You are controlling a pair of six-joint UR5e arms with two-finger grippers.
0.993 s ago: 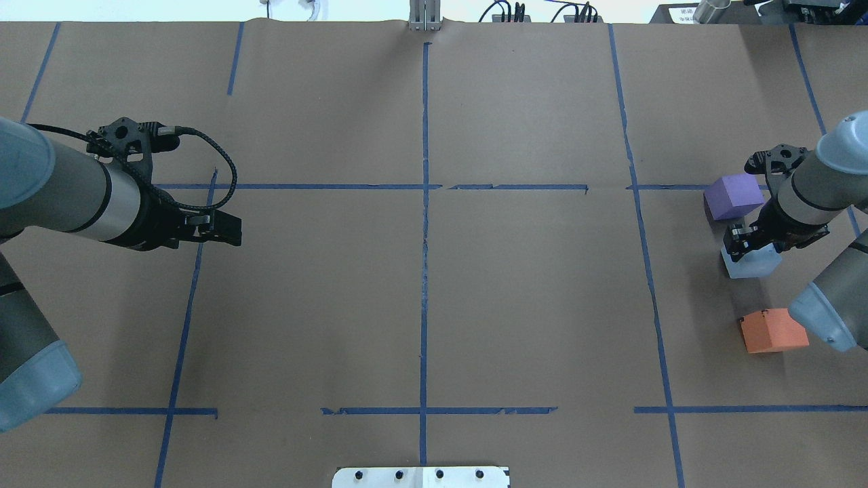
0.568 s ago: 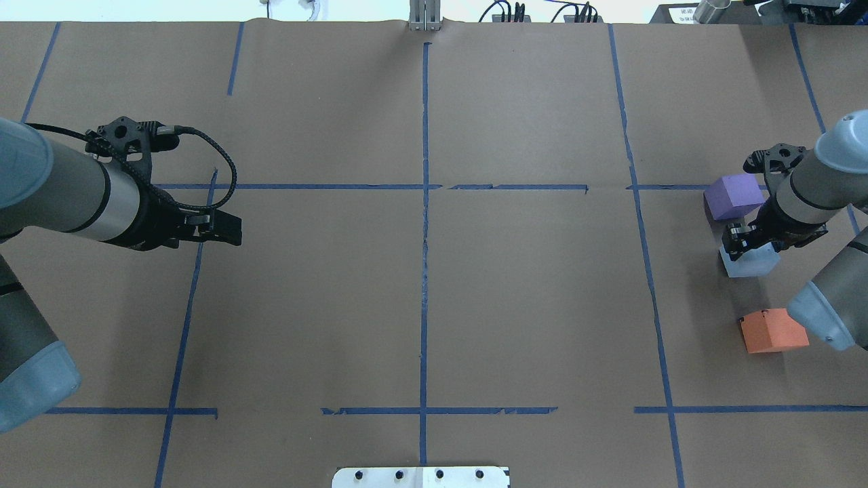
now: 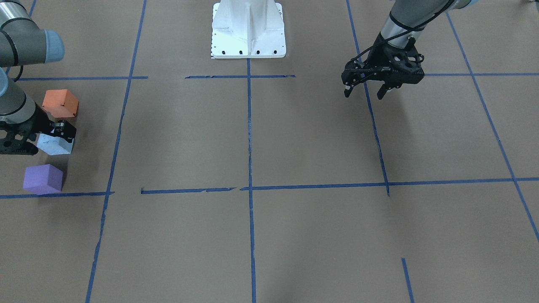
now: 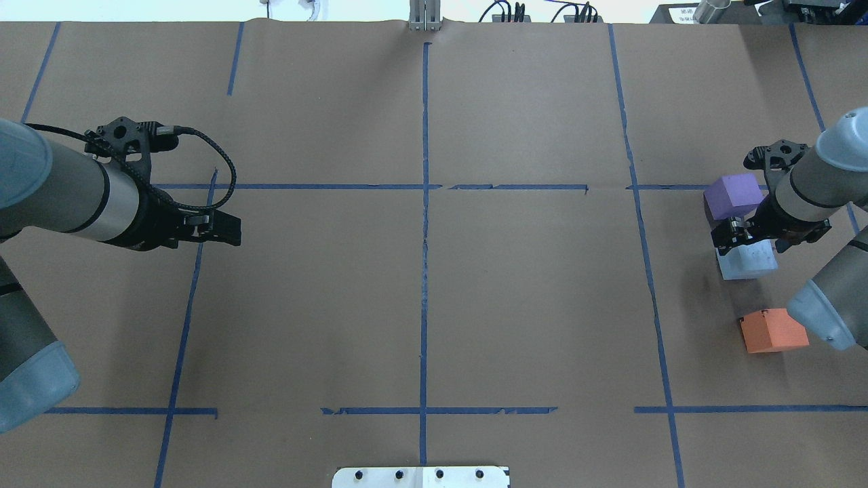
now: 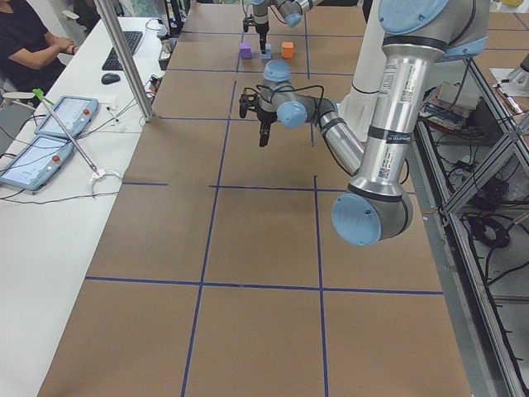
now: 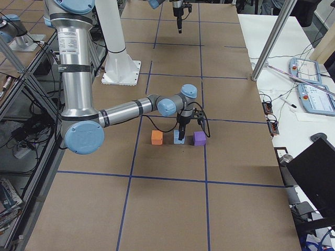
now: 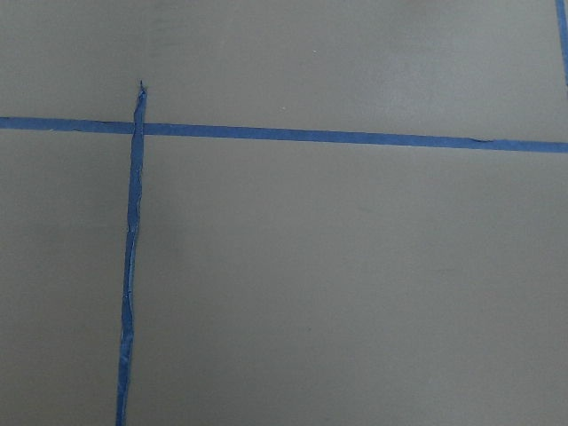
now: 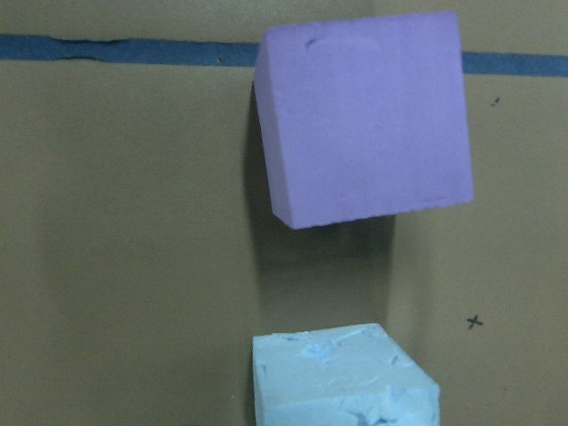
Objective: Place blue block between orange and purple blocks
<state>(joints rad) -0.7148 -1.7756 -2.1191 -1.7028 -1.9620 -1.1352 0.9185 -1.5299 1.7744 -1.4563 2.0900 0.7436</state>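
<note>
The pale blue block (image 4: 749, 263) rests on the paper at the table's right end, between the purple block (image 4: 732, 195) behind it and the orange block (image 4: 773, 331) in front. The three form a rough row. My right gripper (image 4: 731, 237) hovers over the blue block's far-left top edge, jaws apparently open, holding nothing. From the front, the right gripper (image 3: 59, 129) is over the blue block (image 3: 54, 145). The right wrist view shows the purple block (image 8: 364, 133) and the blue block (image 8: 342, 377) apart. My left gripper (image 3: 363, 94) is open and empty, far away.
Brown paper with blue tape lines (image 4: 424, 224) covers the table. The robot's white base plate (image 3: 248, 29) sits at the near middle edge. An operator's desk with tablets (image 5: 50, 132) runs along the far side.
My right gripper has shifted slightly left and back off the blue block, so more of the block's top shows. The left arm has not moved.
</note>
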